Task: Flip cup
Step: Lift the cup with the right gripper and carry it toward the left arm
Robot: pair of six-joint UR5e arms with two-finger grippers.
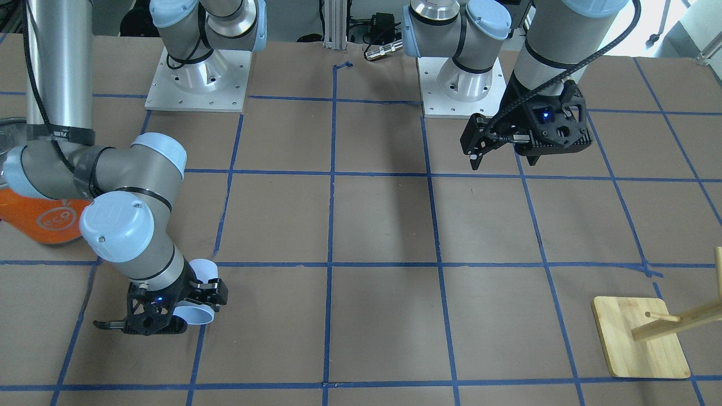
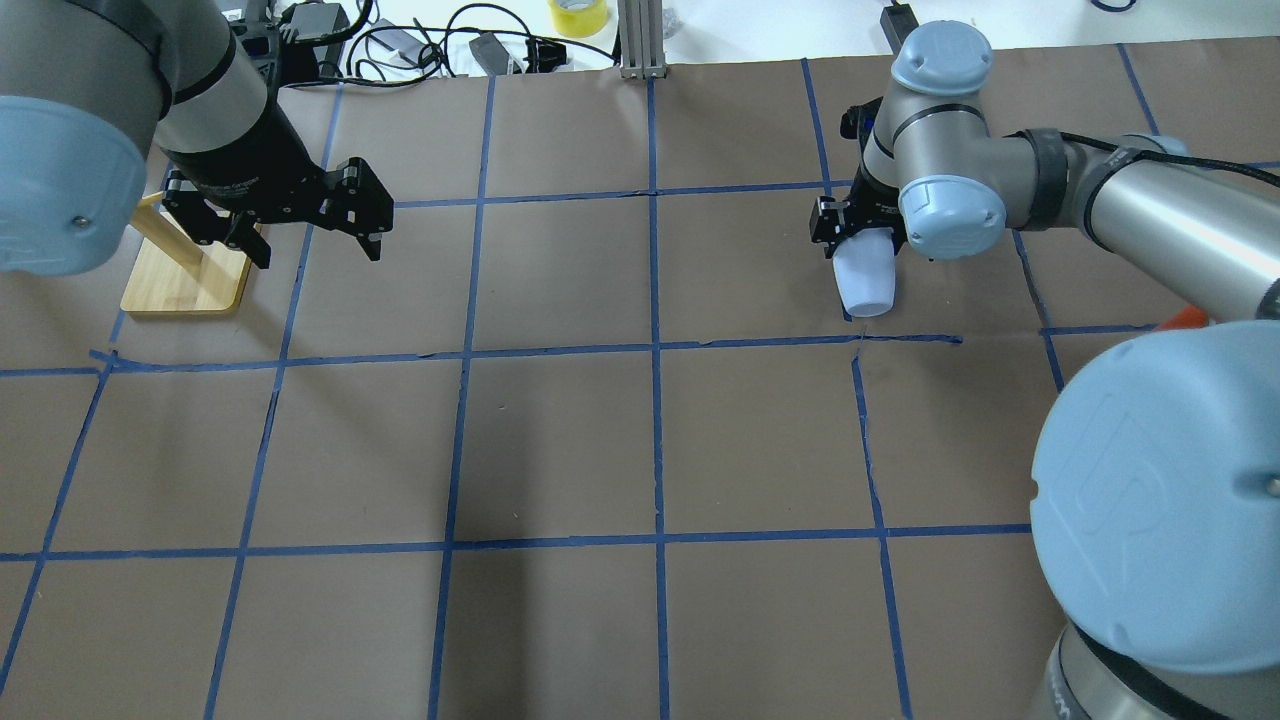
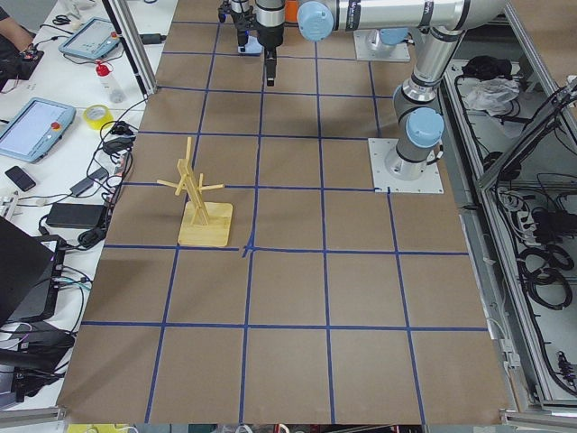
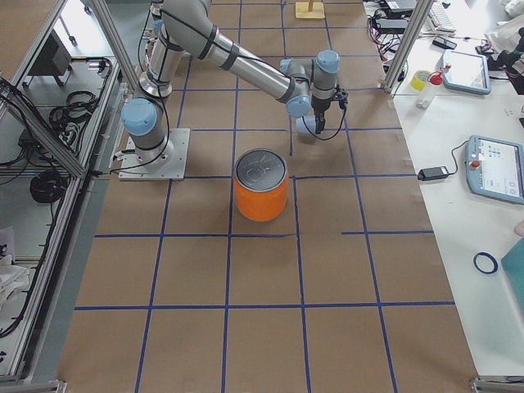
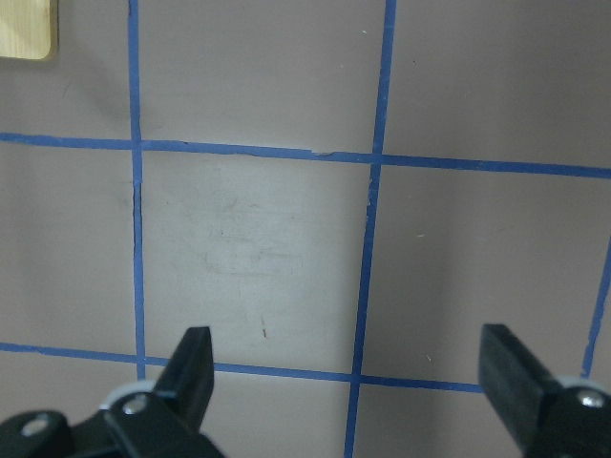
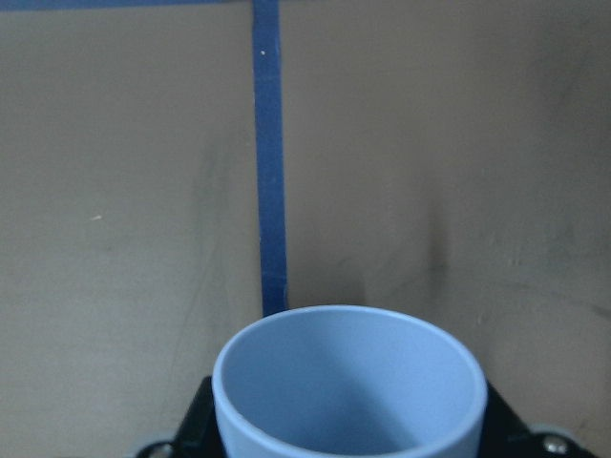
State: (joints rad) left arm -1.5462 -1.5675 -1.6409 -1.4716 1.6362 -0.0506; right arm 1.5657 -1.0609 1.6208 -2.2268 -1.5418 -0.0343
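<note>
Overhead, the small pale blue-white tapered cup [image 2: 866, 283] is shown tilted and pinched by the right gripper [image 2: 858, 238]; the left gripper [image 2: 316, 250] is held spread near a wooden peg stand [image 2: 185, 285]. Right wrist view: the cup's open mouth is turned towards the camera, with a blue tape line [image 6: 270, 172] behind it.

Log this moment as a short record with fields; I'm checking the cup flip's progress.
cup: gripped by right gripper, mouth facing its wrist camera
right gripper: shut on cup
left gripper: open, empty, above table
orange can: upright, apart from cup
wooden stand: upright, on the robot's left side
</note>
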